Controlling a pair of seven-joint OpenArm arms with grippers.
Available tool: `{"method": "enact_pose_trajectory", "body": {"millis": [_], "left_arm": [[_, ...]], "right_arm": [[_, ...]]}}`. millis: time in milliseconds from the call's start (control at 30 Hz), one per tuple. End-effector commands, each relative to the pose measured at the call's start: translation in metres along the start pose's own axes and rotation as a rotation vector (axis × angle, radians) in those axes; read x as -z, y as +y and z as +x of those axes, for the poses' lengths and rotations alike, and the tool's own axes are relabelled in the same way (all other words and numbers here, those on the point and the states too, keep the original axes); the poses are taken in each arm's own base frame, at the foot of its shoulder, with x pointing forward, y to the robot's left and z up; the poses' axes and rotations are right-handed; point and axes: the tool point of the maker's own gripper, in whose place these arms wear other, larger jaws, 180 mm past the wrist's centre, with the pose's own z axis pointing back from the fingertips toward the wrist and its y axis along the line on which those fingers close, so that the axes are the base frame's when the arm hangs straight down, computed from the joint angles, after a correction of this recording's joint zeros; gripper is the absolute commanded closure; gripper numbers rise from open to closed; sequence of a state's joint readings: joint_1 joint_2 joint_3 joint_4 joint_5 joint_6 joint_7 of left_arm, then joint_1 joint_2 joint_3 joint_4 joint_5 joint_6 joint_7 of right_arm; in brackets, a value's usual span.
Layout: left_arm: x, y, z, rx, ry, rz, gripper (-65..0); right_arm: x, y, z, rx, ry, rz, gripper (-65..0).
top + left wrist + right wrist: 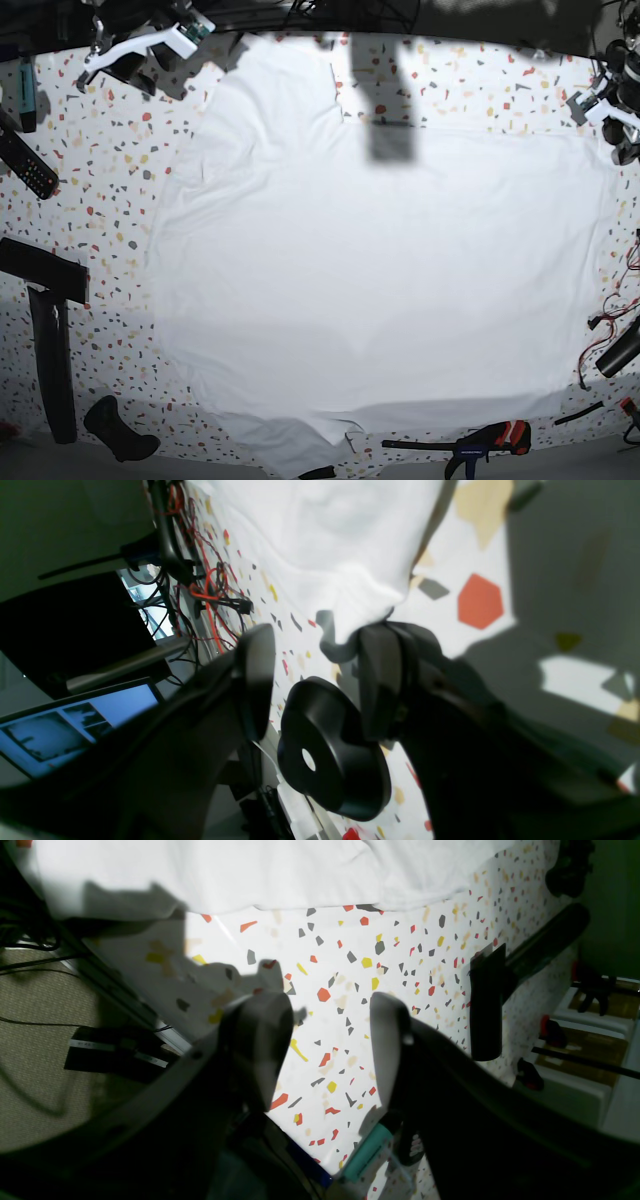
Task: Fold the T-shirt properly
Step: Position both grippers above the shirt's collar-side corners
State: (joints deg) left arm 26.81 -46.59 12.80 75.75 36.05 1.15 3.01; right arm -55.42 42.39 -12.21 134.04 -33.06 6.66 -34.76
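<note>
1. Left wrist view: the left gripper [315, 680] stands with its jaws apart, one finger [382, 680] touching a bunched edge of the T-shirt [340, 540]; nothing is clamped.
2. Right wrist view: the right gripper [330, 1050] hangs with jaws apart and empty over the speckled tabletop [380, 970], the T-shirt [250, 870] lying beyond it.
3. Base view: the T-shirt [380, 270] lies spread flat across the tabletop [100, 170]. No fold shows; all the folding appears left to do.
</note>
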Motion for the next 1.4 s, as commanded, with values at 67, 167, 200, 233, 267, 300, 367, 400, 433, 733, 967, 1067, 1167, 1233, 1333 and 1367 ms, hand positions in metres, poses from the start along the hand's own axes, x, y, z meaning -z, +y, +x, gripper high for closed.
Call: {"method": "enact_pose_trajectory", "body": {"millis": [67,167,200,233,267,300,367,400,433,733,967,1067,1167,1233,1333,1367], "left_arm": [[-0.002,-0.005,0.007,0.016,-0.038,-0.05,-27.9],[-0.003,0.008,0.019,0.02,-0.056,-0.019,-27.9],[-0.004,0.014,0.025,0.019,-0.066,-0.006,-27.9],[-0.005,0.019,0.032,0.019,-0.08,0.007,-27.9],[-0.006,0.024,0.039,0.016,-0.098,0.018,-27.9],[-0.007,0.029,0.044,0.014,-0.112,0.028,-27.9],[-0.008,0.034,0.048,0.012,-0.122,0.039,-27.9],[-0.008,0.036,0.047,0.015,-0.12,0.041,-27.9],[-0.008,0.036,0.046,0.016,-0.116,0.041,-27.9],[-0.008,0.035,0.04,-0.063,-0.091,0.026,-16.8],[-0.008,0.035,0.04,-0.063,-0.09,0.026,0.0],[-0.008,0.035,0.04,-0.063,-0.089,0.027,0.0],[-0.008,0.037,0.038,-0.064,-0.068,0.031,0.0],[-0.008,0.038,0.037,-0.065,-0.057,0.033,0.0],[-0.009,0.039,0.04,-0.065,-0.064,0.037,0.0],[-0.009,0.04,0.04,-0.065,-0.064,0.037,0.0]], "right_arm": [[-0.003,-0.006,0.005,-0.006,-0.019,-0.02,-29.7],[-0.003,-0.006,0.005,-0.006,-0.019,-0.021,-29.7],[-0.003,-0.006,0.005,-0.005,-0.019,-0.021,-29.7],[-0.003,-0.006,0.005,-0.006,-0.019,-0.021,-29.7],[-0.003,-0.006,0.005,-0.005,-0.019,-0.021,-29.7],[-0.003,-0.006,0.005,-0.006,-0.019,-0.021,-29.7],[-0.003,-0.006,0.005,-0.005,-0.019,-0.021,-29.7],[-0.003,-0.006,0.005,-0.005,-0.019,-0.021,-29.7],[-0.003,-0.006,0.004,-0.005,-0.019,-0.021,-29.7],[-0.003,-0.006,0.004,-0.005,-0.019,-0.021,-29.7],[-0.003,-0.006,0.005,-0.006,-0.02,-0.022,-29.7],[0.0,-0.005,0.008,-0.041,-0.029,-0.002,-29.7],[0.001,0.01,0.017,-0.064,-0.079,0.09,-29.7],[0.0,0.021,0.022,-0.07,-0.109,0.156,-29.8],[-0.001,0.026,0.022,-0.081,-0.114,0.185,-29.7],[-0.001,0.026,0.023,-0.081,-0.114,0.184,-29.7]]}}
